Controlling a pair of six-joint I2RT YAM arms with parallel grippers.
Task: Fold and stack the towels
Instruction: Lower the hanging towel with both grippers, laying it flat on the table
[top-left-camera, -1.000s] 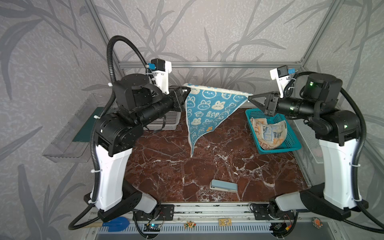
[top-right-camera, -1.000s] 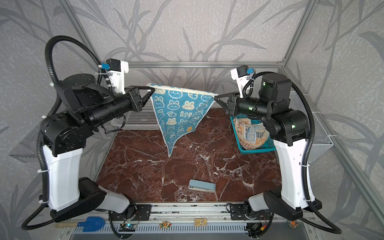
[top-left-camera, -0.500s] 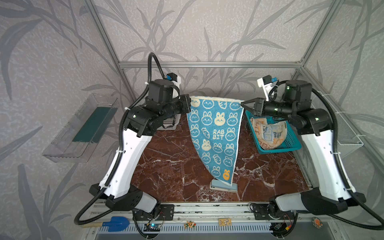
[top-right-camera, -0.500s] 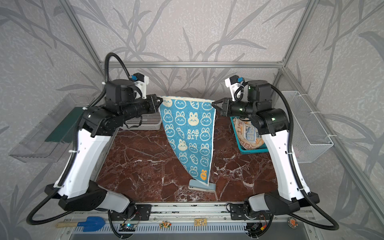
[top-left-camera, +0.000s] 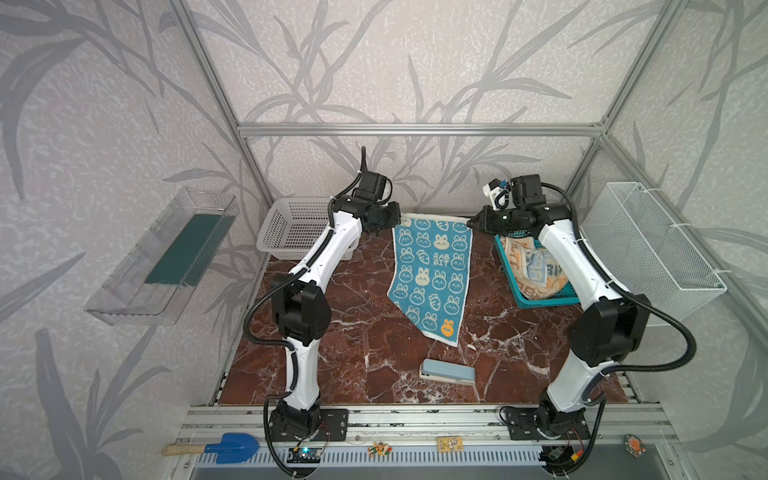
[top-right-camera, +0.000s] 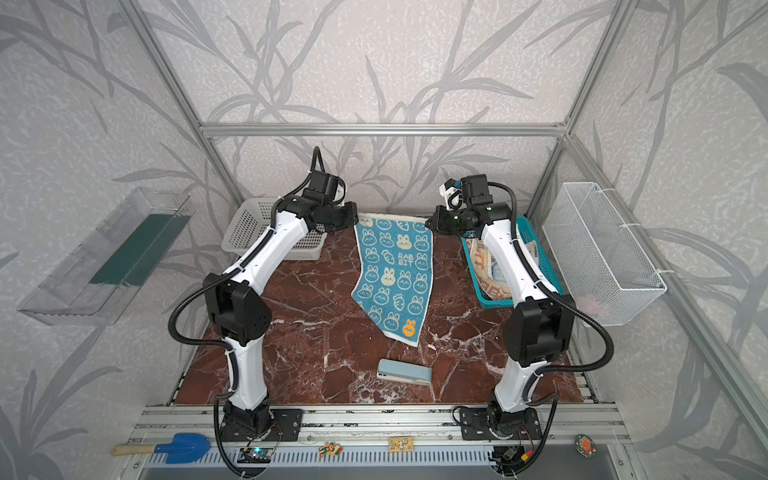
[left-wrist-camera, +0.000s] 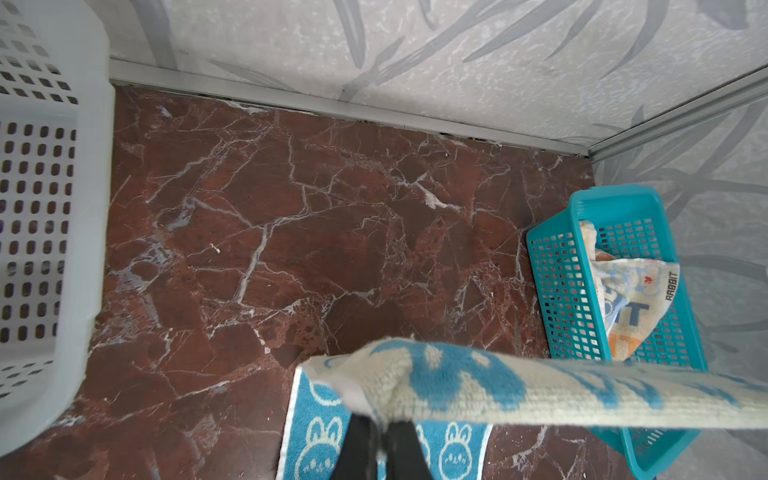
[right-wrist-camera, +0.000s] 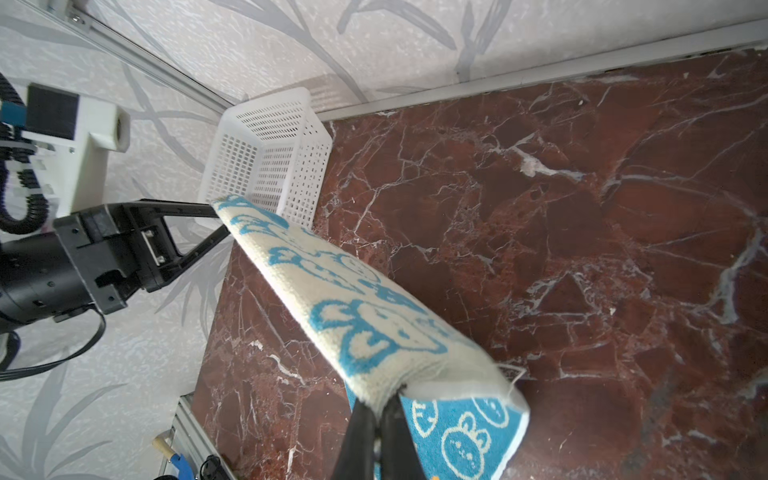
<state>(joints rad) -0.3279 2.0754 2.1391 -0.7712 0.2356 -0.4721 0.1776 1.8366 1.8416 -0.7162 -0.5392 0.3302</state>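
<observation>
Landmark: teal basket (top-left-camera: 540, 301), standing at the back of the worktop (top-left-camera: 365, 353) under the right arm (top-left-camera: 573, 257).

blue rabbit towel (top-left-camera: 432, 274): just beside the teal basket, on the side facing the white basket (top-left-camera: 291, 228), not touching either. Its far edge is pulled taut and level between the two grippers, about level with the teal basket's far end. The edge is rolled over there, so the cream back shows in both wrist views. The rest hangs down toward the near side, print up, and ends in a slanted edge past the teal basket's near end. That lower end rests on the worktop.

left gripper (top-left-camera: 395, 218): jaws pinched together on the towel corner farther from the teal basket.

right gripper (top-left-camera: 471, 222): jaws clamped on the towel corner nearest the teal basket, just off the basket's far end.

other towels (top-left-camera: 536, 266): crumpled and unfolded inside the teal basket. Orange-and-cream cloth and blue lettering show, part hidden behind the right arm.

pale blue block (top-left-camera: 446, 371): flat on the worktop, nearer the front than the teal basket, close to the towel's lower corner but apart from it.
</observation>
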